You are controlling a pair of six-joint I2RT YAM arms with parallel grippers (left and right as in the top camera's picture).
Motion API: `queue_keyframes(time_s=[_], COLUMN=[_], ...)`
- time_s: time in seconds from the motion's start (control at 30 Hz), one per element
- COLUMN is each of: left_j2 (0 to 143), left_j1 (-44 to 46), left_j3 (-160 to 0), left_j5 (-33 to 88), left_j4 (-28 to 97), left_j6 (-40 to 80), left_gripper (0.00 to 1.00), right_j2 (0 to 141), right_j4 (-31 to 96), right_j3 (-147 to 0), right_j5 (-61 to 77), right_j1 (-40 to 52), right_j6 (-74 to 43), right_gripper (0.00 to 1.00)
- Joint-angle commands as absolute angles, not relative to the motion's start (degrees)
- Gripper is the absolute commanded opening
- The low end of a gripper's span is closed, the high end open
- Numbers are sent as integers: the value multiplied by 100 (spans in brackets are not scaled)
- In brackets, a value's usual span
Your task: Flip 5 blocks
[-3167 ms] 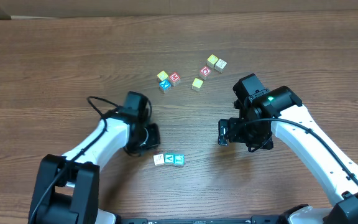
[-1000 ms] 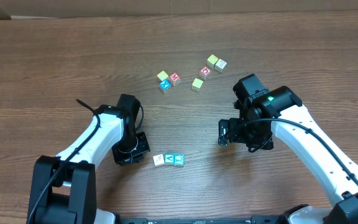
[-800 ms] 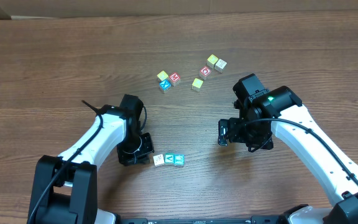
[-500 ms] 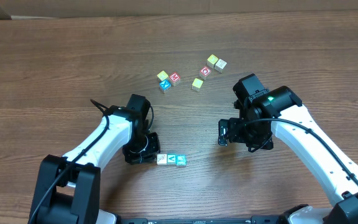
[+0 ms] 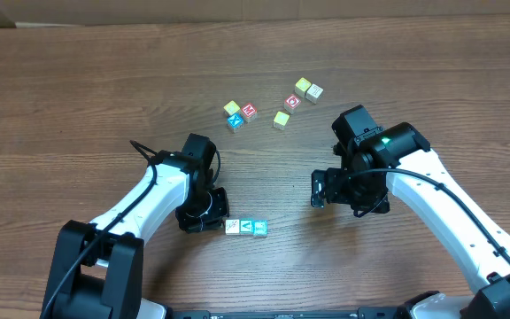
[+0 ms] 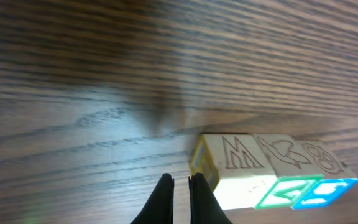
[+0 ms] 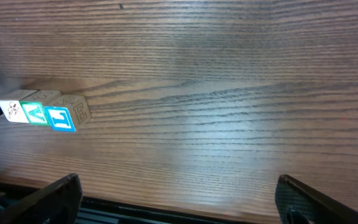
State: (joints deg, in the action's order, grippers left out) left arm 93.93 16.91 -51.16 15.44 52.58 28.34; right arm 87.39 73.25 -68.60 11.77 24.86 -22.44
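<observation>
Blocks (image 6: 284,168) sit three in a row on the bench (image 6: 73,74), the white end block (image 6: 232,171) just ahead of the left jaws, which are pinched shut. The right jaws gape wide, well apart. A low shove could slide the row instead of tipping one.

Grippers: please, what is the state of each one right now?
Left gripper: closed, holding nothing, tip beside the white block.
Right gripper: open, holding nothing.

My left gripper (image 6: 180,182) points down with its fingers pressed together, arm bent; my right gripper (image 5: 320,189) hangs spread wide.
</observation>
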Motion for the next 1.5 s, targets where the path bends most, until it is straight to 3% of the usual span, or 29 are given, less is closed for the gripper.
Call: queue_keyframes(time_s=[0.0, 0.23, 0.33, 0.67, 0.9, 1.13, 1.47], left_j2=[9441, 9441, 9441, 9441, 9441, 9441, 9441], left_j1=[1728, 1728, 1728, 1728, 1730, 1730, 1730], left_j3=[-5223, -5223, -5223, -5223, -5223, -5223, -5223], left_j5=[1048, 698, 572, 576, 600, 602, 753], left_j4=[5271, 5356, 5487, 5494, 5500, 5527, 5522], left_j6=[2917, 3004, 3002, 2956, 2956, 2899, 2869], left_gripper=[4, 4, 4, 4, 4, 4, 5], right_j2=[8715, 8715, 8715, 8715, 8715, 8715, 8761], right_j4=[7275, 6842, 6506, 5334, 4744, 4359, 3758], right_j3=[-6845, -6440, -6071, -5070, -4982, -4982, -4982], right_j5=[1160, 1164, 1269, 1380, 1653, 749, 753], right_j1=[2519, 2519, 2519, 2659, 3640, 4475, 4794], right_j6=[-2213, -2283, -2388, -2526, -2589, -3841, -3732], right_gripper=[94, 38, 22, 10, 4, 4, 4])
